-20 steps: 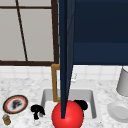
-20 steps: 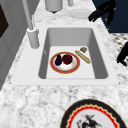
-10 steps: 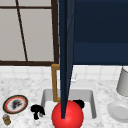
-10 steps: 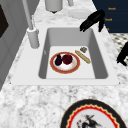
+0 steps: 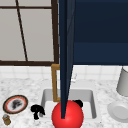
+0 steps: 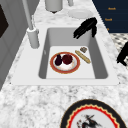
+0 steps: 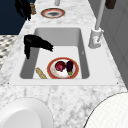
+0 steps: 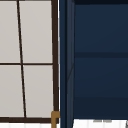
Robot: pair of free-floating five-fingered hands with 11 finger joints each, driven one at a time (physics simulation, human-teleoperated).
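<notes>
A: Any writing I can read from here?

B: None; I see only a dark bird-like motif on the patterned plate on the marble desk, left of the sink.

A: The hands?

B: My right hand hovers over the sink's front rim, fingers straight and slack, holding nothing. My left hand hangs off the desk's front edge near a small jar, fingers drooping loosely.

A: In the basin?

B: A red-rimmed plate carrying an eggplant and a dark red fruit; a breadstick lies just beside it.

A: The room?

B: Navy cabinet, window, tiled wall.
</notes>
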